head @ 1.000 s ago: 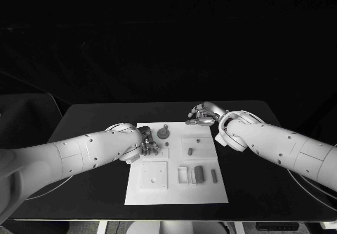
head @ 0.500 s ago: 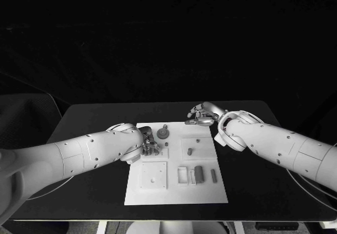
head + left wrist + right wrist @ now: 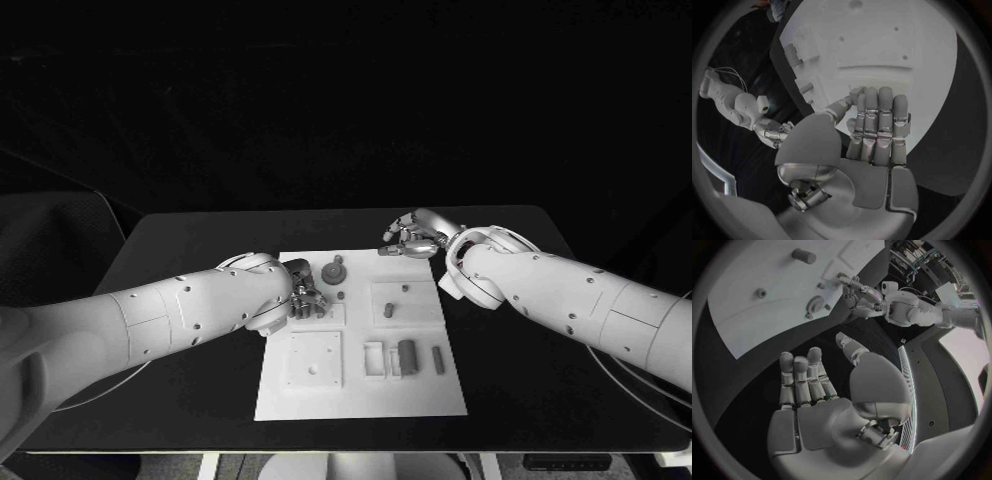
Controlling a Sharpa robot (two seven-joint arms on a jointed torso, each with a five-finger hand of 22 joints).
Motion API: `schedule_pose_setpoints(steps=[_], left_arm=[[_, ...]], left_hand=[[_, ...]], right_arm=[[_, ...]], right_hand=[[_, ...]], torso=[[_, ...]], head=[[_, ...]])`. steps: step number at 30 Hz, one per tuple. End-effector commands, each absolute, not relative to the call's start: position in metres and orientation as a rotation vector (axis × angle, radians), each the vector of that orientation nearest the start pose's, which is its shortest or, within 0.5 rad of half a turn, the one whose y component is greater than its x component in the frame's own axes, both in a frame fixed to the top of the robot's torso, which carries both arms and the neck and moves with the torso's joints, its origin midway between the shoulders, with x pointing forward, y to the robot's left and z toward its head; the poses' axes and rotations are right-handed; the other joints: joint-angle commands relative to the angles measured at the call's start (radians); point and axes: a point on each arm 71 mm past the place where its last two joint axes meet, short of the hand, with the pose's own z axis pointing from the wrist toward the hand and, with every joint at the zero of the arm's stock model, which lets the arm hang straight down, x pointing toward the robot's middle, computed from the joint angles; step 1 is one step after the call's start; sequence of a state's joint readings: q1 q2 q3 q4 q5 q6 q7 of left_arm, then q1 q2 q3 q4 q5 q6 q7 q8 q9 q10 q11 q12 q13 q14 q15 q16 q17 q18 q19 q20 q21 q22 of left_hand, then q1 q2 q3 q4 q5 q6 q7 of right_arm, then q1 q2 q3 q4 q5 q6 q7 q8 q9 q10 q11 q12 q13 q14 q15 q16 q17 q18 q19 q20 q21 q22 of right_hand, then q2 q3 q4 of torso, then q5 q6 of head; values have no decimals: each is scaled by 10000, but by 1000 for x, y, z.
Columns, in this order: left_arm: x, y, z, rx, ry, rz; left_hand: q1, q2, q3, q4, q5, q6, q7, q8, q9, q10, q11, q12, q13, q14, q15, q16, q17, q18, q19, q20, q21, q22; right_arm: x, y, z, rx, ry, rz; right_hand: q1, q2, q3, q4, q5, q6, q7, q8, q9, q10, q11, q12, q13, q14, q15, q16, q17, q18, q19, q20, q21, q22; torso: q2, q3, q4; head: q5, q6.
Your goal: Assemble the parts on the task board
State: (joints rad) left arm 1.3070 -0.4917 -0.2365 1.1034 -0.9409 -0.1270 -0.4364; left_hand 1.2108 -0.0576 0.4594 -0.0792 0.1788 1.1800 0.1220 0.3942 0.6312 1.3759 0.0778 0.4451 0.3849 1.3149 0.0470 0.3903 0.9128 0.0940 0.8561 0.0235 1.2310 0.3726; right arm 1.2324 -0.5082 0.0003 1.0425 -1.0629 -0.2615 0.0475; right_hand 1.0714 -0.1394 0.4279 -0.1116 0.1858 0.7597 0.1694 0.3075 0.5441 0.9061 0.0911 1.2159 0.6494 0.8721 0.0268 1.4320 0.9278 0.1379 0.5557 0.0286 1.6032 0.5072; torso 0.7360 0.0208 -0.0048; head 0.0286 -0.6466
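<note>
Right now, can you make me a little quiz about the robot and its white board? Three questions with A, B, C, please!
1. Where is the left hand?
A. over the task board's left edge
B. off the table
C. at the board's near end

2. What colour is the table?
A. white
B. black
C. striped

3. What is the right hand holding?
A. a cup
B. a cloth
C. nothing

Answers:
1 A: the head view shows its fingers at the board's left side.
2 B: the surface around the board is black.
3 C: the right wrist view shows an empty palm, fingers apart.
</note>
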Motion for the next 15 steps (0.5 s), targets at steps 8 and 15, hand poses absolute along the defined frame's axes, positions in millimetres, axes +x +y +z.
schedule_pose_setpoints(steps=[8, 15], left_arm=[[548, 169, -242, -3262, 21375, -3686], [549, 173, -242, -3044, 21222, -3511]], left_hand=[[554, 464, 510, -463, 70, 19, -69, 15, 17, 90, -134, 9, 6, 71, 15, 62, 17, 447, 92, -7, 59, 16], [556, 463, 514, -464, 70, 20, -69, 14, 18, 91, -134, 8, 6, 72, 15, 61, 19, 447, 92, -7, 60, 16]], right_arm=[[572, -164, -184, 1808, 16965, 8354], [572, -164, -184, 1798, 16988, 8375]], right_hand=[[-37, 110, -50, -1, -25, -77, 9, 1, -7, -46, 27, -33, -12, -60, -3, -63, -15, -205, -42, -11, -49, -15], [-65, 118, -65, 17, -27, -81, 11, 4, -8, -49, 30, -32, -15, -62, 2, -64, -17, -209, -42, -10, -50, -17]], torso=[[5, -7, 6], [-1, -11, 12]], head=[[19, -45], [6, -50]])
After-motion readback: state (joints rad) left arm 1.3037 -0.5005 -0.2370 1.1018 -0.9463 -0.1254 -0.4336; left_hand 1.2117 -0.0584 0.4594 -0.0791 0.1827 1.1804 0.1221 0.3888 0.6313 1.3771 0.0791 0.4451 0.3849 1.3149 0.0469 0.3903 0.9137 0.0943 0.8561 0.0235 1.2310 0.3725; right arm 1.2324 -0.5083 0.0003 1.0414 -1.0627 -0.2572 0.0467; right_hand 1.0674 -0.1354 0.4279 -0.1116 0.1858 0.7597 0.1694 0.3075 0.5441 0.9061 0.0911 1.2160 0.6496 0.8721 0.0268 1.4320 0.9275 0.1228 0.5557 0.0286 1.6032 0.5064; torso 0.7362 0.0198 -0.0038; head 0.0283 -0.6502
